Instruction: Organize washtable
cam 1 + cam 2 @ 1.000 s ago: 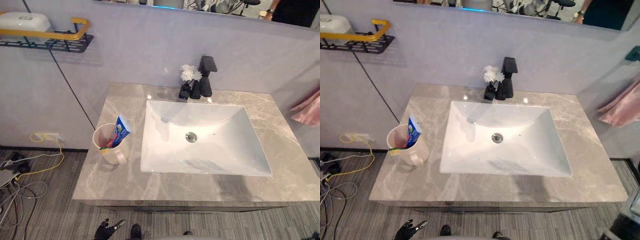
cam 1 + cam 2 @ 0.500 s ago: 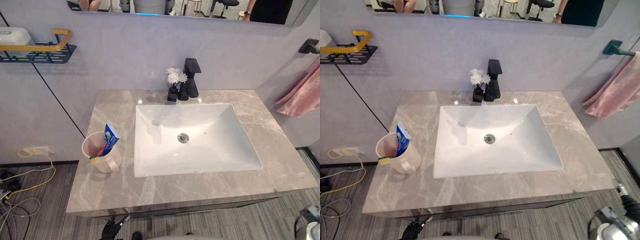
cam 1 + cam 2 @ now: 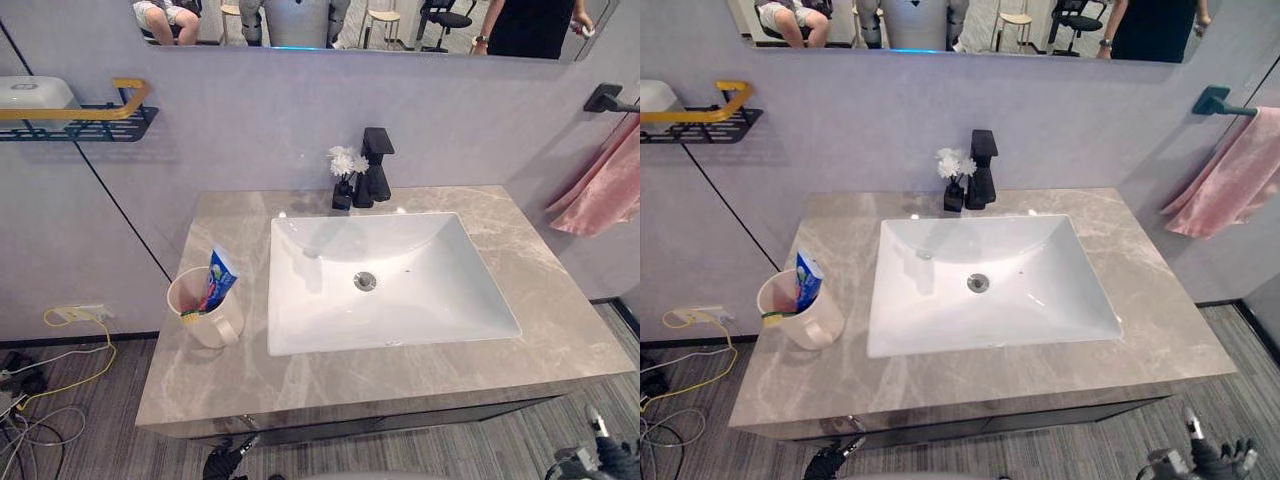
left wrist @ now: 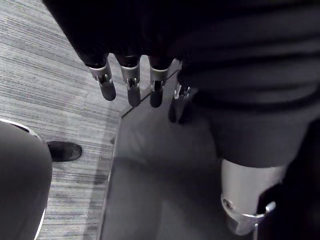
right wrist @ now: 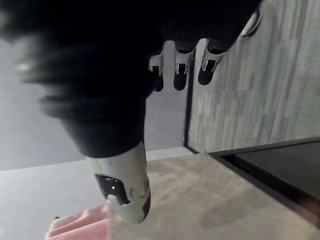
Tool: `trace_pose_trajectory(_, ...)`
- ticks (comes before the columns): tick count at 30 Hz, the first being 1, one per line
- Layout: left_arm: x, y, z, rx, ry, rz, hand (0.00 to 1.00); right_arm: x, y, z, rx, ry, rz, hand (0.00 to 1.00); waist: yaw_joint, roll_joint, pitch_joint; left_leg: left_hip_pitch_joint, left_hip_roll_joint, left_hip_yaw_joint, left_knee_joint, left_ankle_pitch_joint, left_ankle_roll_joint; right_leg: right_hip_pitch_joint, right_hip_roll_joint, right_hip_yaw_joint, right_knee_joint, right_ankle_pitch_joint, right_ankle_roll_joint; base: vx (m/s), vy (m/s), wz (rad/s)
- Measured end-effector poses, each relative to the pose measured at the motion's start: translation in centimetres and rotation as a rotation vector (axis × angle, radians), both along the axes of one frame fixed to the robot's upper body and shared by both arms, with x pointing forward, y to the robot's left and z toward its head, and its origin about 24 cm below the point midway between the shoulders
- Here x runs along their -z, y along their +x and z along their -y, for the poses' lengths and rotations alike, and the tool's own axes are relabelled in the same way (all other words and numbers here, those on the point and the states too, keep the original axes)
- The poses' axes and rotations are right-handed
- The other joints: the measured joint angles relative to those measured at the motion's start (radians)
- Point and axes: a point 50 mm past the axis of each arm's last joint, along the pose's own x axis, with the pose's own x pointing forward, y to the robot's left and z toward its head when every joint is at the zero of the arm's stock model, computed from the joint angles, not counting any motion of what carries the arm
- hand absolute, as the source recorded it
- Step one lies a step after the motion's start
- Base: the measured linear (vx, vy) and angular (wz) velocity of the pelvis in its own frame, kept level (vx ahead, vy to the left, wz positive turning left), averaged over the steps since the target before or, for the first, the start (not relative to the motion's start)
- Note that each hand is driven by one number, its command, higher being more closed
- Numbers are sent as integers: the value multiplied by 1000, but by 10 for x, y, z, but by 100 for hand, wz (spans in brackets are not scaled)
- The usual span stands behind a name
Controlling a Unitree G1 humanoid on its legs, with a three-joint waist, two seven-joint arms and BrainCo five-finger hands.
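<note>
Bright even light, small glints on the counter by the faucet, dim wrist views

A pale grey wall runs behind, a mirror along the top edge, a black shelf upper left, a pink towel at right, striped grey floor below.

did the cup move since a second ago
No. The cup stands in the same spot left of the sink; the whole view has shifted, so the camera moved, not the cup.
</note>
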Motion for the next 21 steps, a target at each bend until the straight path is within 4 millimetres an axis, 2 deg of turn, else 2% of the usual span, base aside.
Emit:
trace_pose_trajectory(7,1,1,1,45,0,-15,0,42,-3,-35,-225,180,-159,0,9,-3,3,3,-6,-4,0,4,-5,10,-3,-14,-5,-2,1,11,3,5)
trace_pose_trajectory(12,3,6,3,105,-2,-28,0,72,-9,-73,-496,336,-307,0,23,-6,11,17,-23,-33,0,11,5,41,-10,-41,-22,-1,4,50,8,15)
trace_pose_trajectory(19,1,19,5,215,17,3,0,91,-3,-113,-773,441,-416,0,27,-10,41,13,-42,-94,0,21,8,65,-14,-85,-42,2,12,7,1,20)
trace_pose_trajectory(21,1,21,5,245,23,-2,0,92,3,-116,-810,435,-427,0,21,-13,55,13,-45,-115,0,23,8,78,-15,-102,-46,0,14,7,-15,21)
